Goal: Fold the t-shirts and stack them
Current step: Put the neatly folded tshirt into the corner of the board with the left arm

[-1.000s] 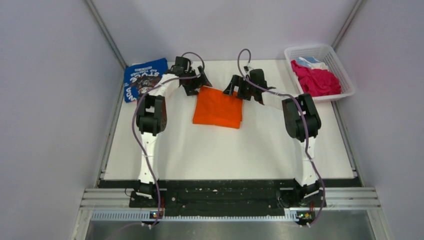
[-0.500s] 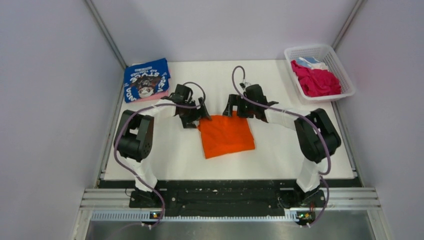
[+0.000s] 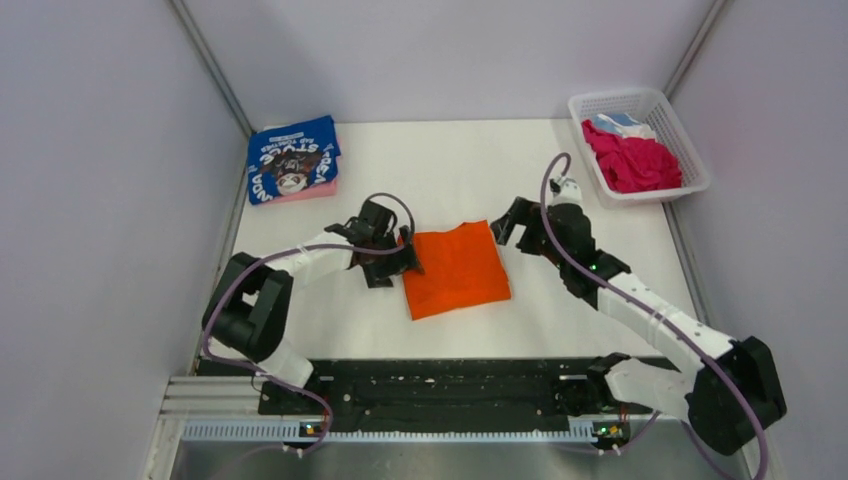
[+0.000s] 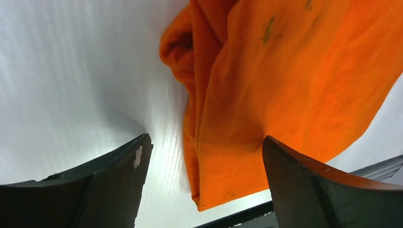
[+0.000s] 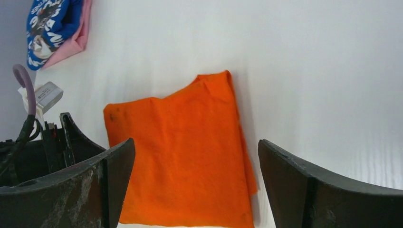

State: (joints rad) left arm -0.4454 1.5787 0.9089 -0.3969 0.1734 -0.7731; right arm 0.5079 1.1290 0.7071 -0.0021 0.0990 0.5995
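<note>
The orange t-shirt (image 3: 455, 268) lies folded into a rough square in the middle of the table (image 3: 450, 170), slightly nearer the near edge and turned a little askew. The left gripper (image 3: 400, 262) sits low at the shirt's left edge. In the left wrist view its fingers (image 4: 114, 183) are spread wide, with the layered fold of orange cloth between them and not pinched. The right gripper (image 3: 510, 228) hangs near the shirt's far right corner, its fingers (image 5: 328, 190) also spread wide and holding nothing.

At the far left corner the blue t-shirt (image 3: 292, 160) with white lettering rests folded on top of a pink t-shirt (image 3: 312, 190). At the far right corner the white lattice basket (image 3: 618, 97) holds a crumpled magenta t-shirt (image 3: 635, 162) and a light-blue t-shirt (image 3: 618, 122).
</note>
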